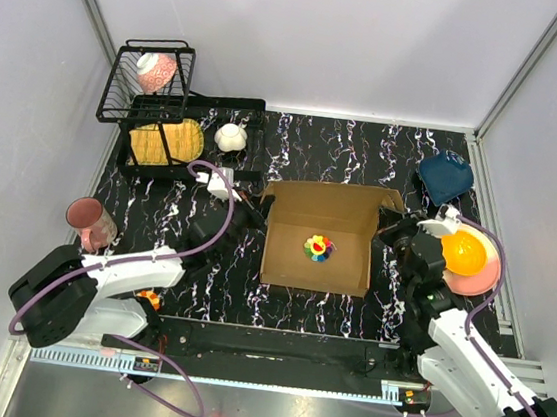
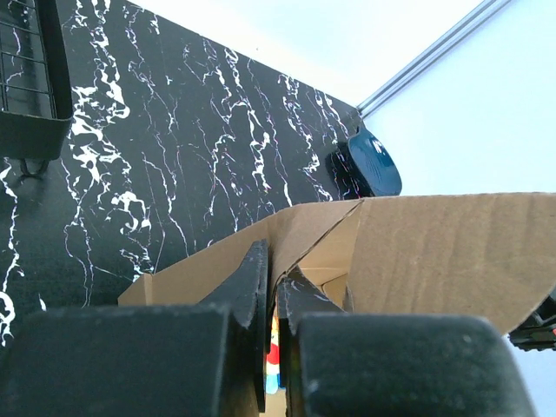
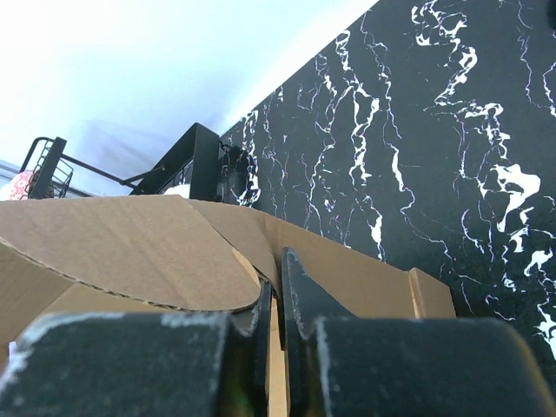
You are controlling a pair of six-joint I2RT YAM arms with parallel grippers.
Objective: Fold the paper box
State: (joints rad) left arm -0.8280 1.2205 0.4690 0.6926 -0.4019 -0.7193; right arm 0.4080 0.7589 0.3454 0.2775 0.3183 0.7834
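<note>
The paper box (image 1: 308, 212) sits in the middle of the black marbled table, a brown cardboard tray with its side walls and back wall raised. A small colourful toy (image 1: 318, 247) lies on its floor. My left gripper (image 1: 259, 209) is shut on the box's left wall; in the left wrist view the gripper (image 2: 274, 271) pinches the cardboard (image 2: 452, 252) edge between its black fingers. My right gripper (image 1: 390, 231) is shut on the right wall; in the right wrist view that gripper (image 3: 280, 280) clamps the thin cardboard (image 3: 113, 243).
A black wire rack (image 1: 160, 82) and a black tray with a yellow item (image 1: 165, 141) stand at the back left, with a white round object (image 1: 231, 138) beside them. A pink cup (image 1: 89, 219) is at the left. A blue dish (image 1: 445, 175) and a pink plate with an orange bowl (image 1: 464, 255) are at the right.
</note>
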